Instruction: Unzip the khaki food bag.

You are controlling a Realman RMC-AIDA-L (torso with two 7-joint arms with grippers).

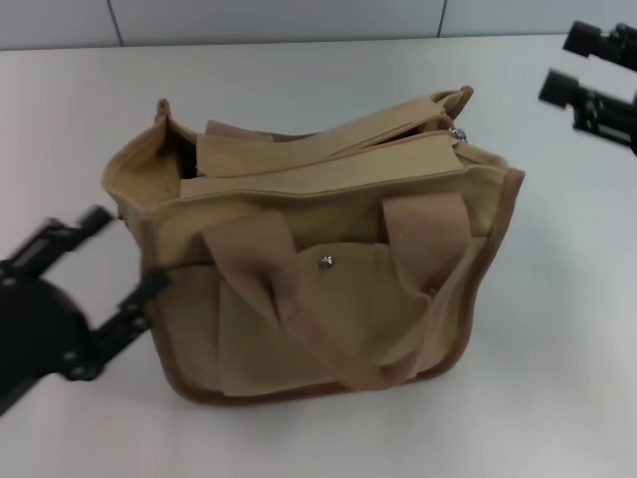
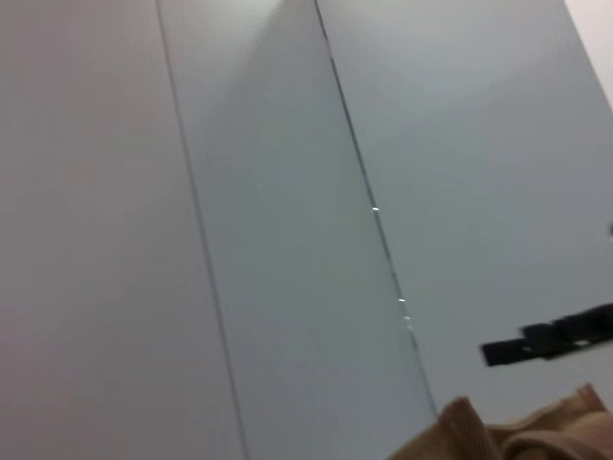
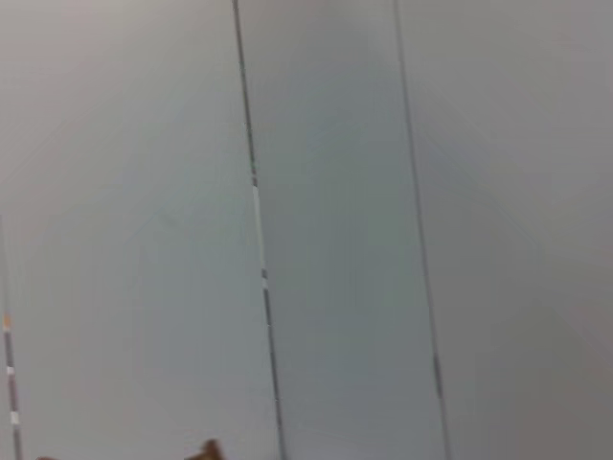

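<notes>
The khaki food bag [image 1: 318,269] stands in the middle of the white table, front pocket with silver snap [image 1: 325,263] facing me. One handle lies across the top and the other droops over the front. The metal zipper pull [image 1: 458,132] is at the bag's right end, and a dark gap shows at the left end of the top. My left gripper [image 1: 121,254] is open at the bag's left side, with one finger [image 1: 149,289] against the side trim. My right gripper [image 1: 572,62] is open, apart from the bag at the far right. The bag's corner shows in the left wrist view [image 2: 517,436].
The white table [image 1: 557,378] surrounds the bag. A grey panelled wall [image 1: 299,20] runs along the far edge. The wrist views show mostly wall panels; the left wrist view also shows a black finger of the other gripper [image 2: 546,337] farther off.
</notes>
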